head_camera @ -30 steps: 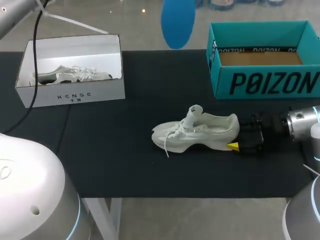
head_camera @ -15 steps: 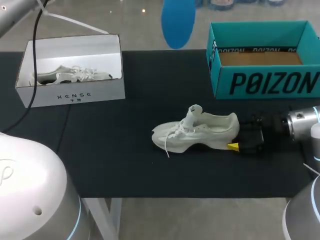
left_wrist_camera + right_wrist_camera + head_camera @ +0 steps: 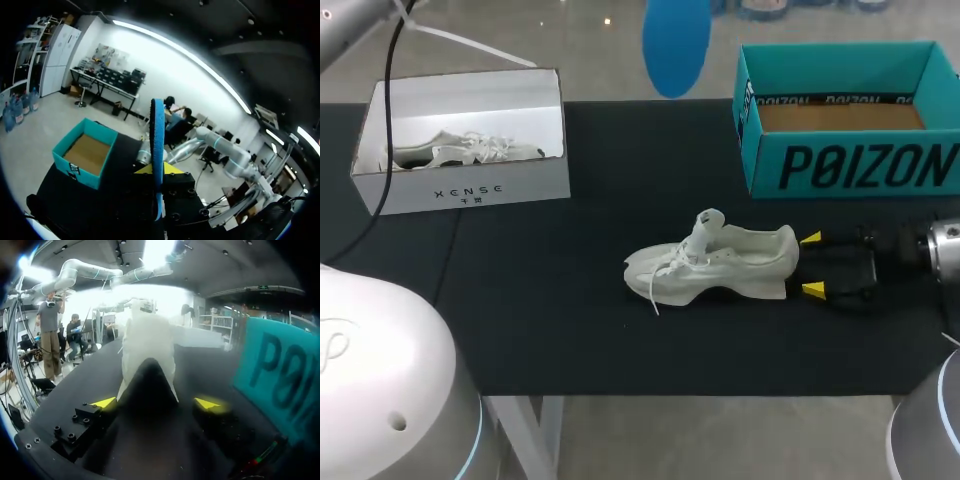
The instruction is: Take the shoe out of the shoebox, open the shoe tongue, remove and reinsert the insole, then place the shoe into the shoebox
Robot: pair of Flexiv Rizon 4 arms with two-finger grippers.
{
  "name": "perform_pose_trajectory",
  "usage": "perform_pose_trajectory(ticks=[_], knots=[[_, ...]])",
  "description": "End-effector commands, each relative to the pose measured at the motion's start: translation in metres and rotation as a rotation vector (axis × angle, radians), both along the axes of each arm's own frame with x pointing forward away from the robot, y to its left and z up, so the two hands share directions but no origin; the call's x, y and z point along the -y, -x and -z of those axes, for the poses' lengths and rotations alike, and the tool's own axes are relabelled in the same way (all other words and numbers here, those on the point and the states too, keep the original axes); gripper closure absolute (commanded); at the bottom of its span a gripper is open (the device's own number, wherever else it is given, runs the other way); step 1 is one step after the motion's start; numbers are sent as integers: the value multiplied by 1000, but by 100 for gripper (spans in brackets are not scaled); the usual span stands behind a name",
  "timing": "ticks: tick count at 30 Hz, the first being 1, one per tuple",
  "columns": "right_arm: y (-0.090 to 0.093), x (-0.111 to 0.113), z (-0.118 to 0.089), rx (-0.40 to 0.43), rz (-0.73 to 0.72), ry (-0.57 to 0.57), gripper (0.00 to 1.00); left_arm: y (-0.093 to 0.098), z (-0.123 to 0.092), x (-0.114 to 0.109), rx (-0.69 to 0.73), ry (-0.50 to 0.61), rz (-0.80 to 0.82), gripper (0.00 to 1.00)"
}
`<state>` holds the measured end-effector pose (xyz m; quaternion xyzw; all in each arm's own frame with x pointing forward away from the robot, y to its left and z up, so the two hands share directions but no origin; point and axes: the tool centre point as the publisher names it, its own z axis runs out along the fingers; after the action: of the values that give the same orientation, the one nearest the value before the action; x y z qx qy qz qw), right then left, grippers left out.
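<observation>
- Since a second ago the right gripper point(image 3: 812, 264) has slid back toward the right edge of the frame, away from the heel of the white shoe point(image 3: 715, 265). Then only one yellow tip showed, tucked low by the heel. Now both tips show.
- Its two fingers are spread wide with nothing in them. The far tip point(image 3: 810, 238) and the near tip point(image 3: 813, 290) sit just to the right of the heel. I cannot tell if either one touches it.
- The white shoe has not moved. It lies on the black table point(image 3: 570, 300) a bit right of the middle of the frame, toe to the left and heel to the right. Its tongue point(image 3: 708, 222) sticks up, and a lace hangs down near the toe.
- From the right wrist, the shoe point(image 3: 147, 340) is straight ahead of the right gripper point(image 3: 156, 403), heel first, in line with the gap between the tips.
- The blue insole point(image 3: 675, 45) hangs in the air at the top middle of the frame, well above the table.
- From the left wrist, the left gripper point(image 3: 158, 169) is closed on the blue insole point(image 3: 157, 145), which stands up thin-edge-on from between its fingers.
- The teal shoebox point(image 3: 850, 165) sits open at the upper right of the frame, behind the shoe, with only its brown floor showing inside.
- A white shoebox point(image 3: 470, 190) sits at the upper left, with another white shoe point(image 3: 460, 150) lying in it. A black cable point(image 3: 388, 120) runs down across its left side.
</observation>
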<state>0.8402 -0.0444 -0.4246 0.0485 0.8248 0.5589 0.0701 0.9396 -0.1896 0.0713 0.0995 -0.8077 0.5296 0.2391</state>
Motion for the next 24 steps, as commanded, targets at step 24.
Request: perform_pose_trajectory(ticks=[24], knots=[[-12,17,-127,62,-89,837,0,0,1,0,0,2,1,100]])
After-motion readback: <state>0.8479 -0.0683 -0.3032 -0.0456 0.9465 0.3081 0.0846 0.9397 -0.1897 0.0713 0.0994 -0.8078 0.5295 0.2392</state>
